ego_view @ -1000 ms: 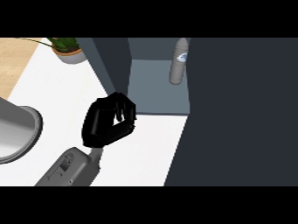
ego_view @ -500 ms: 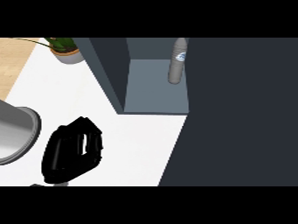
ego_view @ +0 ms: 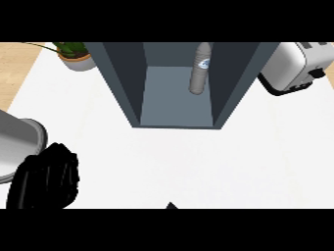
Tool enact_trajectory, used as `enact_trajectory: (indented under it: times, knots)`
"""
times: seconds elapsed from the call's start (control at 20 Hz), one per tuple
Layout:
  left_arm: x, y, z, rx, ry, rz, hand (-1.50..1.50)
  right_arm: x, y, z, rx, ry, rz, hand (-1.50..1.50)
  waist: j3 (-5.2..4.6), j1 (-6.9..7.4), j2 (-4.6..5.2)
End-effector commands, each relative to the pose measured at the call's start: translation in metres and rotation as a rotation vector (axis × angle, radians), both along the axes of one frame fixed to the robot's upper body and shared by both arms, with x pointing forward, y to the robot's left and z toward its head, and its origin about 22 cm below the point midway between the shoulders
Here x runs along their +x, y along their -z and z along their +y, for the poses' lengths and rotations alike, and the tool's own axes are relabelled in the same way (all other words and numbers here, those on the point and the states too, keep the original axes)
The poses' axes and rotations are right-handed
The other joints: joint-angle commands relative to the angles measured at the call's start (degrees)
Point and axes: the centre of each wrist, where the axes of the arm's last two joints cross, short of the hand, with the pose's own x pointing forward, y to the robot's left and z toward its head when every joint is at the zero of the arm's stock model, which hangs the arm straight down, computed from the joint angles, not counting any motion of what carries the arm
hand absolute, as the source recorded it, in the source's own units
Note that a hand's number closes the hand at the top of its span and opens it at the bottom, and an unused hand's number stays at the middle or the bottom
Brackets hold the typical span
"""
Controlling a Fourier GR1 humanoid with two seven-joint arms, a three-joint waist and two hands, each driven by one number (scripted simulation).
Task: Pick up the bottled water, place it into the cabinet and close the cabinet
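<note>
Head view: bottle (ego_view: 200, 69) stands upright inside the open cabinet (ego_view: 177, 115), toward the back, touched by no hand. Left hand (ego_view: 45, 177) sits low at the view's left over the white surface (ego_view: 198, 162), fingers curled and clamped on nothing, just beside a grey pot (ego_view: 7, 147). Plant (ego_view: 74, 53) stands left of the cabinet, toaster (ego_view: 296, 66) to its right.
</note>
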Motion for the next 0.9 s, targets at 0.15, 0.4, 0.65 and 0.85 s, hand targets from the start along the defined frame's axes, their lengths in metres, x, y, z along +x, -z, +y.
enact_trajectory:
  times: [0.15, 0.4, 0.65, 0.85]
  knots:
    - [-0.022, -0.013, 0.021, -0.012, 0.014, 0.007, 1.50, 0.011, -0.011, 0.055, 0.050, -0.016, -0.089, 1.50, -0.04, 1.16, 0.03]
    - [-0.030, 0.003, 0.032, -0.008, 0.010, 0.009, 1.50, 0.047, -0.016, 0.055, 0.112, 0.129, -0.056, 1.50, -0.04, 2.00, 0.58]
    - [-0.021, 0.004, 0.051, 0.012, 0.016, -0.028, 1.50, 0.089, -0.031, 0.064, 0.139, 0.180, 0.022, 1.50, -0.02, 2.12, 0.97]
    - [-0.034, 0.010, 0.065, 0.007, 0.016, -0.009, 1.50, 0.141, -0.028, 0.060, 0.155, 0.167, 0.120, 1.50, 0.11, 1.29, 0.94]
